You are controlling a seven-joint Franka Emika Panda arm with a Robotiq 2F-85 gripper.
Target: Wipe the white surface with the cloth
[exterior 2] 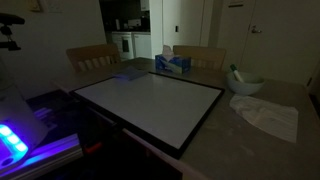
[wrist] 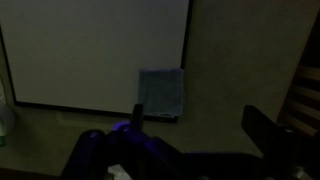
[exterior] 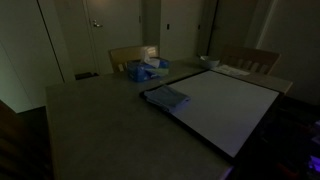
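In the wrist view the white surface [wrist: 95,50] is cut off by the picture's top and left edges. Your gripper [wrist: 195,125] is dark and cropped at the bottom, but you can tell that its jaws stand wide open. In an exterior view the cloth [exterior 2: 130,72], near the far edge of the desk [exterior 2: 270,150], is only a dim blur.

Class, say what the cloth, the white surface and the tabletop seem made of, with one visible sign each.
The cloth: soft fabric, matte bluish-grey; it lies slightly rumpled. The white surface: rigid smooth board, perhaps a whiteboard; flat, evenly white, thin dark border. The tabletop: hard, matte grey-brown, perhaps laminate; dim light leaves it open.
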